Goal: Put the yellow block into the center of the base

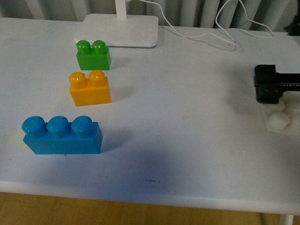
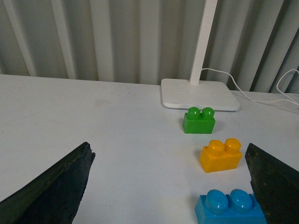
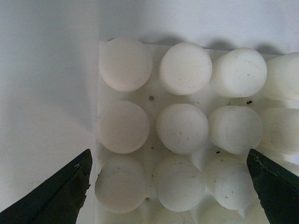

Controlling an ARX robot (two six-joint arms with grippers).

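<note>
The yellow block [image 1: 90, 87] stands upright on the table's left half, between a green brick [image 1: 93, 55] behind it and a blue three-stud brick [image 1: 62, 134] in front. The left wrist view shows the yellow block [image 2: 220, 155] ahead of my open left gripper [image 2: 170, 186], nearer one finger, with nothing between the fingers. The base [image 1: 282, 120] lies at the table's right edge, mostly hidden under my right gripper [image 1: 271, 84]. Up close, the base [image 3: 149, 100] fills the right wrist view, its white studs directly beneath my open right gripper [image 3: 169, 186].
A white lamp foot [image 1: 121, 29] with its pole stands at the back, just behind the green brick [image 2: 199, 120]. Its cable [image 1: 220, 28] trails across the back right of the table. The blue brick [image 2: 231, 207] sits close to one left fingertip [image 2: 273, 184].
</note>
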